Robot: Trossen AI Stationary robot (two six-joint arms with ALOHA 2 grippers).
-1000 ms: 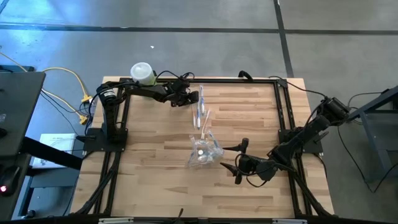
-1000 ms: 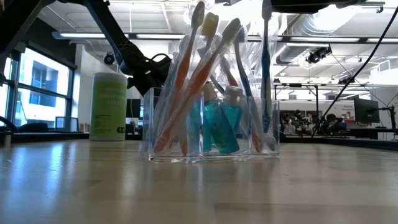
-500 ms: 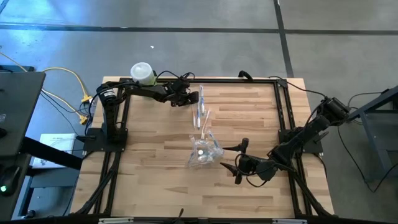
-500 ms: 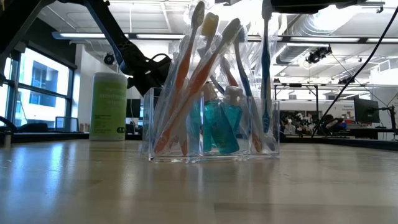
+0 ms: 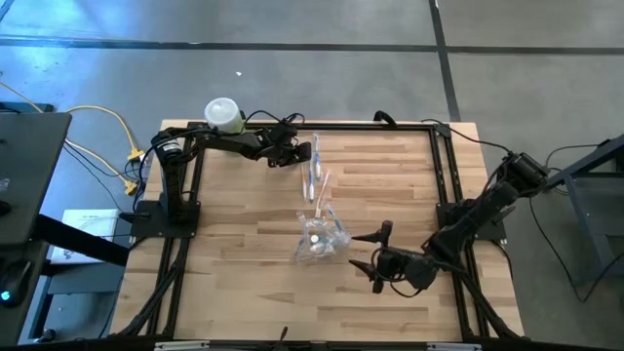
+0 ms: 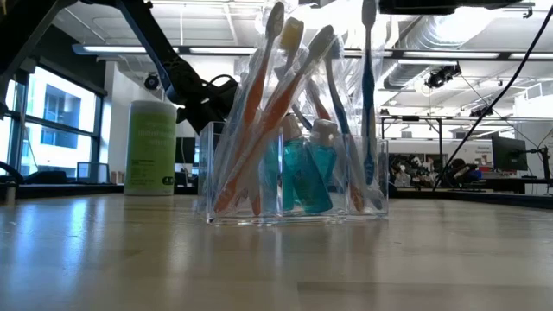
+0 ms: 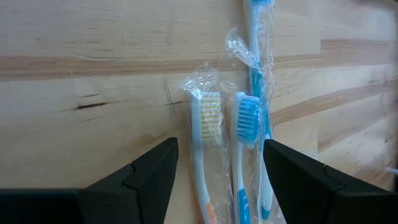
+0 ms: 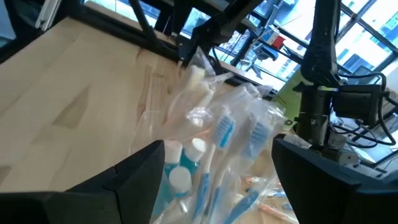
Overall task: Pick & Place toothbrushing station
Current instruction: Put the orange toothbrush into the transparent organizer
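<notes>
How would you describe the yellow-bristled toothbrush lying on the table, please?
On the wooden table, near the far edge, three plastic-wrapped toothbrushes lie side by side before the left pincer. The yellow-bristled toothbrush is the only one without blue bristles.

Three wrapped toothbrushes [image 7: 236, 143] loose (more in one clear holder [image 6: 294, 173]), one green bottle [image 6: 151, 147].

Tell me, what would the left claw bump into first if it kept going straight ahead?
Probably the plastic-wrapped toothbrushes lying on the wooden table. The open left gripper points right at them, with two brush heads already between its fingers.
</notes>
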